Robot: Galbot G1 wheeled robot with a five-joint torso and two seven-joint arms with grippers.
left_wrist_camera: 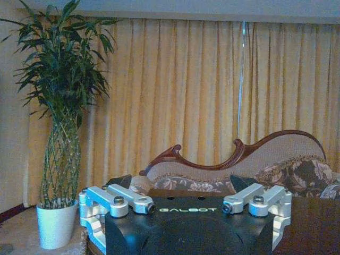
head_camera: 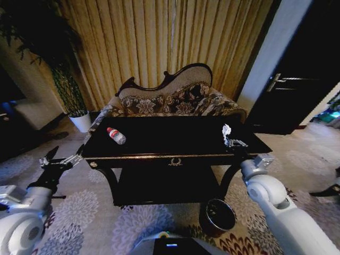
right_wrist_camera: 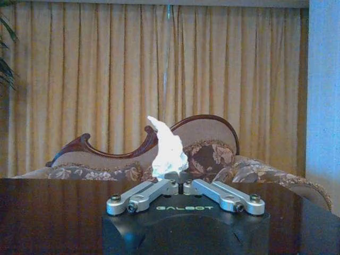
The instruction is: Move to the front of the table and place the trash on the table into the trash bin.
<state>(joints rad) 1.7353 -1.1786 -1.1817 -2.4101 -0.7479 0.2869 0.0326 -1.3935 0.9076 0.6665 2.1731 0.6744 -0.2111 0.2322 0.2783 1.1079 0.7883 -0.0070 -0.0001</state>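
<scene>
Crumpled white tissue (head_camera: 226, 130) is held above the worktop (head_camera: 175, 139) near its right front corner, standing up in a peak. Right claw (head_camera: 232, 142) is at the tissue, and in the right wrist view its fingers (right_wrist_camera: 142, 195) meet at the tips, pinched on the bottom of the tissue (right_wrist_camera: 168, 149). Tissue base is above worktop level; it has lifted off.

Clear bottle (head_camera: 116, 135) with red cap lies on its side on the worktop's left part, well apart from the tissue, cap pointing toward the back-left.

Trash bin (head_camera: 217, 215) stands on the patterned carpet (head_camera: 90, 212) in front of the worktop, toward its right leg, below the right arm. Dark inside, contents unclear.

Left claw (head_camera: 59, 160) hangs off the worktop's left front corner, over the carpet, touching nothing. Left wrist view shows its fingers (left_wrist_camera: 121, 199) spread wide, nothing between them.

Behind the worktop: carved floral sofa (head_camera: 170, 98), gold curtains (head_camera: 159, 37). Potted plant (head_camera: 69, 90) in a white pot at back left. Dark door (head_camera: 300, 79) at back right.
</scene>
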